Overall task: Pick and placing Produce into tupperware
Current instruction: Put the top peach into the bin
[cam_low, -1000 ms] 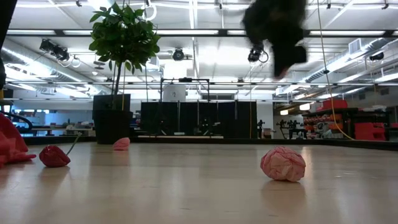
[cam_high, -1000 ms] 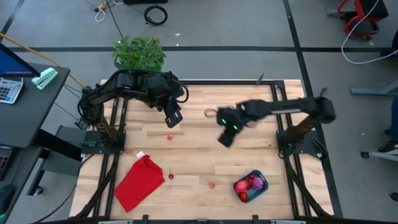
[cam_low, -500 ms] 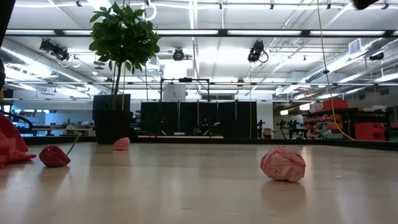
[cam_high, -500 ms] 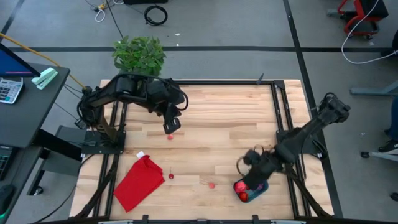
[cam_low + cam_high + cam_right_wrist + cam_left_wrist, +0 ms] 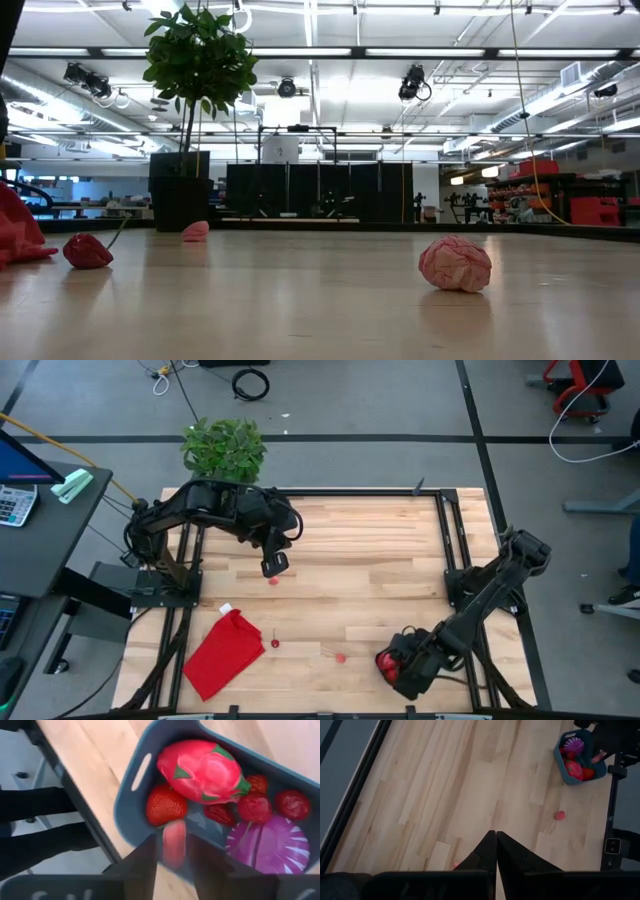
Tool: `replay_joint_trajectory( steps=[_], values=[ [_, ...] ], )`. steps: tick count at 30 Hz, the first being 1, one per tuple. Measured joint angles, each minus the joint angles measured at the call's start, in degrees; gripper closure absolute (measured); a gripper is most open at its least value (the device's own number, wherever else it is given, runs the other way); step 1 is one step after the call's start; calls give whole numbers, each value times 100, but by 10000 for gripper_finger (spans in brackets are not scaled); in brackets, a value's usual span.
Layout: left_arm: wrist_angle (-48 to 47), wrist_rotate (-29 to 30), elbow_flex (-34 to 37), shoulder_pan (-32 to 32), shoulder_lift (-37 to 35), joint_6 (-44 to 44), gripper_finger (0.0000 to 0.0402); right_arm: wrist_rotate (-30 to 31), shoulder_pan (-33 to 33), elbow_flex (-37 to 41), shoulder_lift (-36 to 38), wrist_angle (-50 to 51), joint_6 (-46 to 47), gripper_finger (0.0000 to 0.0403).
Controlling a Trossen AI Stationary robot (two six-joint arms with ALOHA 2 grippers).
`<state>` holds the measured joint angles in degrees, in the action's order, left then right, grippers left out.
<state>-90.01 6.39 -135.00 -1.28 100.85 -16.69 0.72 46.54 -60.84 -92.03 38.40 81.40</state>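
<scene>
- From above, the right arm is covering most of the tupperware (image 5: 392,663) at the near right corner of the table (image 5: 380,575); I am seeing only red produce peeking out beside the wrist.
- The right gripper (image 5: 173,851) is hanging over the tub's rim with its fingers parted around a blurred pinkish-red piece (image 5: 174,842); I cannot tell whether they are gripping it or it is dropping free.
- Inside the tub I am making out a dragon fruit (image 5: 202,769), a strawberry (image 5: 166,805), a purple piece (image 5: 270,845) and several small red pieces.
- The left gripper (image 5: 496,851) is hovering over the table's far left part, fingers pressed together, holding nothing; a pink piece (image 5: 273,580) is lying just beside its tip.
- Two more pieces are lying loose: one (image 5: 275,643) by the red cloth (image 5: 222,653), another (image 5: 341,656) nearer the tub.
- The low camera is showing only a dark sliver of the left arm, and the cloth is cut off at its edge.
</scene>
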Motion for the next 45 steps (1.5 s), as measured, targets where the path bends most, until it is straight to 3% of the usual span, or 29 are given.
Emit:
replay_joint_trajectory(
  steps=[12,17,25,34,42,45],
  values=[
    [-1,0,0,2,3,-2,375,-19,-191,0,-125,-31,3,219],
    [1,0,2,0,-21,-56,382,99,-477,-4,263,-37,-126,217],
    [-1,0,2,-157,-45,-177,383,850,-953,-7,630,-153,-802,229],
    [1,31,7,-675,-190,-1490,382,934,-1161,-7,617,-640,-1558,233],
    [4,1888,19,-1615,-773,-2935,389,837,-1191,-7,615,-892,-2450,199],
    [3,2122,203,-1886,-1066,-3230,385,895,-1265,-7,615,-871,-2485,188]
  ],
)
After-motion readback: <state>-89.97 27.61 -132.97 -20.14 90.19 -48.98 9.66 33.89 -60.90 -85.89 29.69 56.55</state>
